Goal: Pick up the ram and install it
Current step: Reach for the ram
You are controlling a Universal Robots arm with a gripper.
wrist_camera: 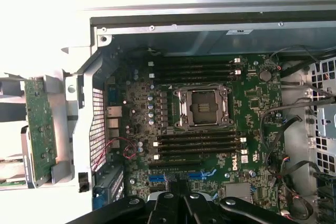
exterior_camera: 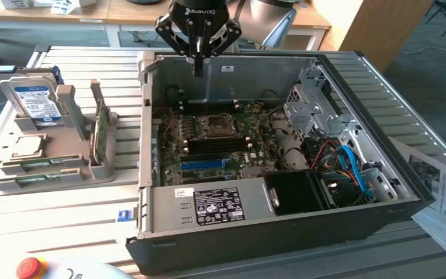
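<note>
The tool (exterior_camera: pixel 198 68) is hovering over the far end of the open computer case (exterior_camera: pixel 285 232), its fingers pressed together and gripping nothing. In the wrist view it's looking straight down on the motherboard (wrist_camera: pixel 210 108). The ram (exterior_camera: pixel 43 164) is lying flat in the grey holder (exterior_camera: pixel 91 171) on the worktop (exterior_camera: pixel 53 215), at the exterior view's left and well apart from the tool, with a twin stick (exterior_camera: pixel 39 179) sitting just beside it.

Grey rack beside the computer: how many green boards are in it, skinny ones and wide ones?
Skinny ram sticks: 2
Wide expansion card: 1
Total: 3
</note>
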